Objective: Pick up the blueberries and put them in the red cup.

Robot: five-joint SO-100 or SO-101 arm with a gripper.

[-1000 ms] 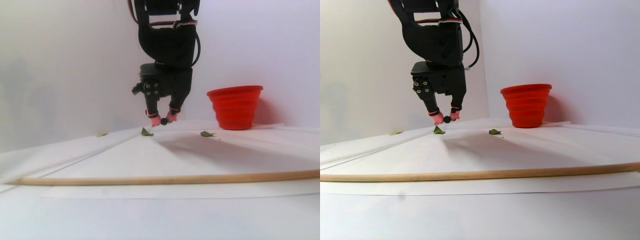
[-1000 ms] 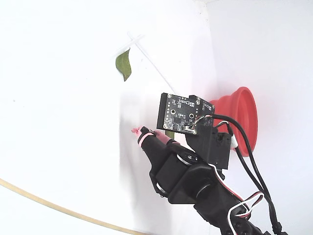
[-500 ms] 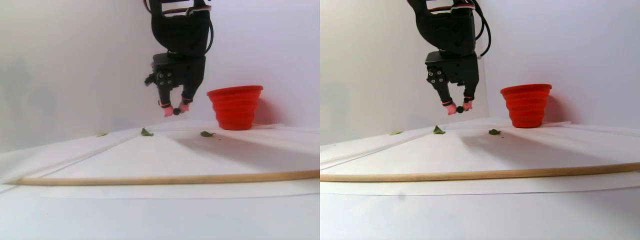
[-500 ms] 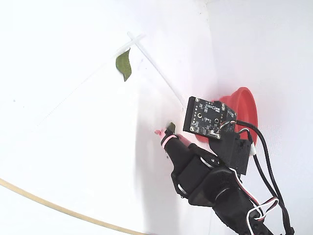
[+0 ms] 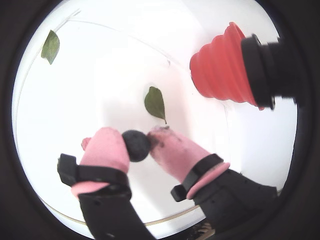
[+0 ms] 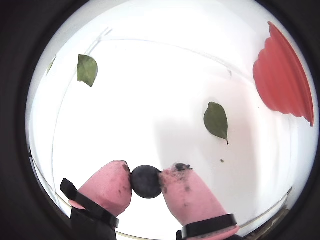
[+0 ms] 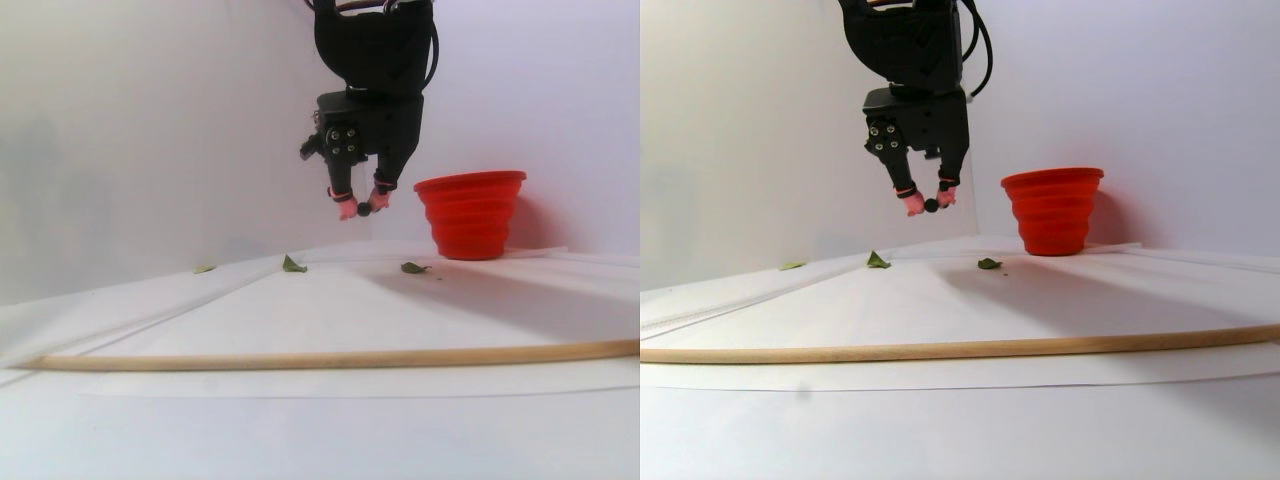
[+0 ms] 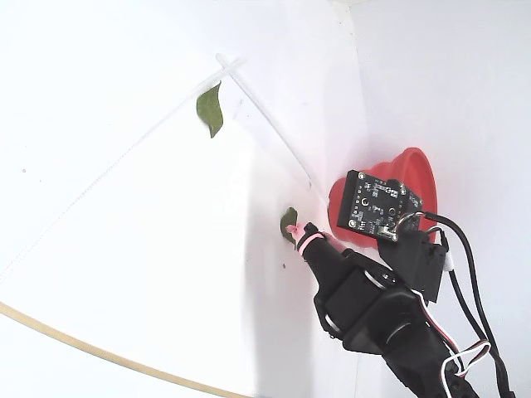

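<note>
My gripper (image 5: 136,145) (image 6: 146,181) is shut on one dark round blueberry (image 5: 136,145) (image 6: 146,181), pinched between its pink fingertips (image 5: 106,148). In the stereo pair view the gripper (image 7: 362,209) hangs well above the white table, left of the red cup (image 7: 470,213) and about level with its rim. The ribbed red cup (image 5: 220,64) (image 6: 281,77) stands to the upper right in both wrist views. In the fixed view the arm's body hides the blueberry and part of the cup (image 8: 413,178). No other blueberries show.
Flat green leaves (image 5: 155,103) (image 6: 87,69) (image 8: 210,109) lie on the white table (image 7: 320,310). A thin wooden strip (image 7: 330,356) curves across the front. White walls (image 7: 120,120) close the back and sides.
The gripper has risen from near the table and moved right toward the red cup, keeping the blueberry pinched throughout.
</note>
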